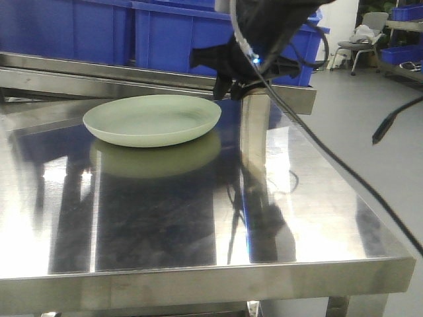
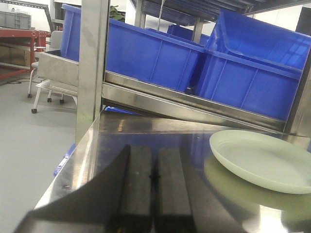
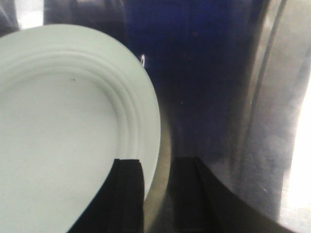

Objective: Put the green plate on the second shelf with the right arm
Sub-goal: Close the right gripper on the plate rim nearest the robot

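The pale green plate [image 1: 152,119] lies flat on the shiny steel shelf surface [image 1: 165,218], toward the back. My right gripper [image 1: 228,89] comes down at the plate's far right rim, black cables trailing from the arm. In the right wrist view the gripper [image 3: 158,165] is open and straddles the rim of the plate [image 3: 63,121]: one finger lies over the plate's inside, the other outside it, with a gap showing. My left gripper [image 2: 154,177] is shut and empty, well above the steel, left of the plate [image 2: 262,160].
Blue plastic bins [image 1: 198,33] stand behind a slanted steel rail [image 1: 99,76] at the back. A steel upright [image 2: 92,68] rises at the shelf's left edge. A black cable [image 1: 330,165] hangs across the right side. A chair [image 1: 360,39] stands on the floor beyond.
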### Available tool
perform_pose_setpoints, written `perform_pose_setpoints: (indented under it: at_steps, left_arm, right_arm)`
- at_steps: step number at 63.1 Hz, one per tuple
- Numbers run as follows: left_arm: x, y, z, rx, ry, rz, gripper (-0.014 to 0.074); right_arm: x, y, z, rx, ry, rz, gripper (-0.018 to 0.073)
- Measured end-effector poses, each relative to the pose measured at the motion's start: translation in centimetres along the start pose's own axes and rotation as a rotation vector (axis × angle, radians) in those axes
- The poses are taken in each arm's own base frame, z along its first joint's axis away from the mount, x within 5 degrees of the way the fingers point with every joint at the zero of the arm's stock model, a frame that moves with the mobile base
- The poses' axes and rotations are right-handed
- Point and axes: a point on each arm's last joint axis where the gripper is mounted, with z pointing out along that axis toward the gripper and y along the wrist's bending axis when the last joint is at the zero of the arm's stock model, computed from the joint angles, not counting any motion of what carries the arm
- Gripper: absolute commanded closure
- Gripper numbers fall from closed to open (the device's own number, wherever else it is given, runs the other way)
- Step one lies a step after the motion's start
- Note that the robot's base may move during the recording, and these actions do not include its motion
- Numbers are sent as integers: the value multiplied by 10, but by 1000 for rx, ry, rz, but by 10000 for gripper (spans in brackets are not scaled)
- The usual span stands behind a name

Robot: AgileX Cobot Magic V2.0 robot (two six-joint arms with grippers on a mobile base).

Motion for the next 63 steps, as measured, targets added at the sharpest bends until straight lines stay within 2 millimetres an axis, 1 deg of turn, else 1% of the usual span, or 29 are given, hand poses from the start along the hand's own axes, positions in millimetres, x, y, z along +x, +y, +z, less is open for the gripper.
perform_pose_setpoints:
  at_steps: [9,22,35,50,56,63]
  left_arm:
    - [0,0,0,0,0,0,466]
    - [0,0,0,0,0,0,466]
    - [0,0,0,0,0,0,466]
    - [0,0,0,0,0,0,466]
    - [0,0,0,0,0,0,466]
    - [0,0,0,0,0,0,466]
  right_arm:
    - [8,-2,12,6,21,-2,281]
    - [7,-2,17,-8,-5,19,281]
    - [11,-1,21,-23,9,88,281]
    - [16,-2,27,-22,20,101,286]
    - [20,-3,31,-20,28,106,335]
    - [20,-3,32,-20,28,111,492]
